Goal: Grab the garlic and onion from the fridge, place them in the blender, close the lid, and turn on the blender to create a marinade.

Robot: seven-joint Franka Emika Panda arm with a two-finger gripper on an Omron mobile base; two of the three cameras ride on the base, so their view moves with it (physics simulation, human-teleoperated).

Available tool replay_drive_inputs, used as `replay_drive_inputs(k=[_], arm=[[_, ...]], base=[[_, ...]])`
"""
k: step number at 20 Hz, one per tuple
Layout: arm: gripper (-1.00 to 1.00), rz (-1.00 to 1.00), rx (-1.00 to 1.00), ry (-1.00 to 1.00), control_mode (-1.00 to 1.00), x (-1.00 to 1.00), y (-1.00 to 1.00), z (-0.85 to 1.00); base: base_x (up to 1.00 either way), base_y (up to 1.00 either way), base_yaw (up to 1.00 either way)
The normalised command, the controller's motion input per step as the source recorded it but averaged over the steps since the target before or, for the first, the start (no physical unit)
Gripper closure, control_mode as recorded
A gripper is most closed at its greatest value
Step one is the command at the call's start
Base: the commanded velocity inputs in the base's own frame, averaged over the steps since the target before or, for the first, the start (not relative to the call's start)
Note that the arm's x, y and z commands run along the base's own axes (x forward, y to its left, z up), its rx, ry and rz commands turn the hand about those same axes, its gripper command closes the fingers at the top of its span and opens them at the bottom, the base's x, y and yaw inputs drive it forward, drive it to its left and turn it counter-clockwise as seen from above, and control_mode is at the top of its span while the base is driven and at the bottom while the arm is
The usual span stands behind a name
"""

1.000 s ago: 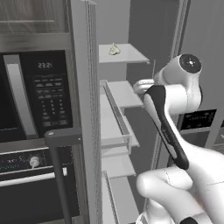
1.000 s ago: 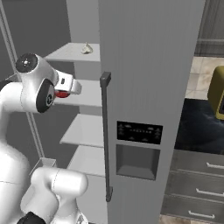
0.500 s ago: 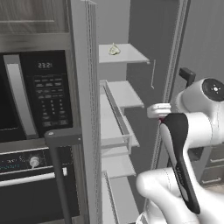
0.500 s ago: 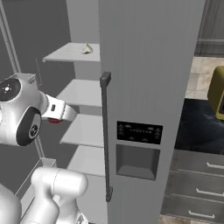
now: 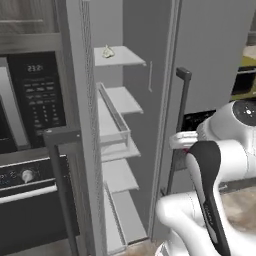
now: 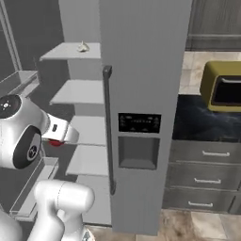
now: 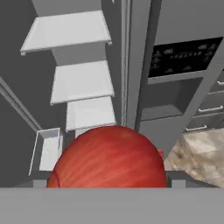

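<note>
While you back the arm down and out of the fridge (image 5: 150, 60), the hand (image 6: 57, 141) stays clamped wide around the red onion (image 7: 109, 157), now clear of the shelves. Expect the blender leg next; the garlic (image 5: 107, 51) still sits on the top shelf, so a return trip looks necessary.

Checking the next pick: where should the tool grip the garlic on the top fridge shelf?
Probably across the garlic's round belly, coming in level from the shelf's open front: it sits alone, towards the back, pointed top seemingly up. The tool holds the onion.
</note>
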Motion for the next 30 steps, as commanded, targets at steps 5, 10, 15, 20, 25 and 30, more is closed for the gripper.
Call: replay_drive_inputs(k=[5,10,15,20,25,30], arm=[[1.0,0.0,0.0,0.0,1.0,0.0,0.0,0.0],[1.0,0.0,0.0,0.0,1.0,0.0,0.0,0.0],[1.0,0.0,0.0,0.0,1.0,0.0,0.0,0.0],[1.0,0.0,0.0,0.0,1.0,0.0,0.0,0.0],[1.0,0.0,0.0,0.0,1.0,0.0,0.0,0.0],[1.0,0.0,0.0,0.0,1.0,0.0,0.0,0.0]], base=[[-0.99,-0.22,-0.61],[-0.85,-0.24,-0.64],[-0.36,-0.3,-0.71],[-0.05,-0.03,-0.82],[0.0,0.0,-0.86],[0.0,0.0,-0.85]])
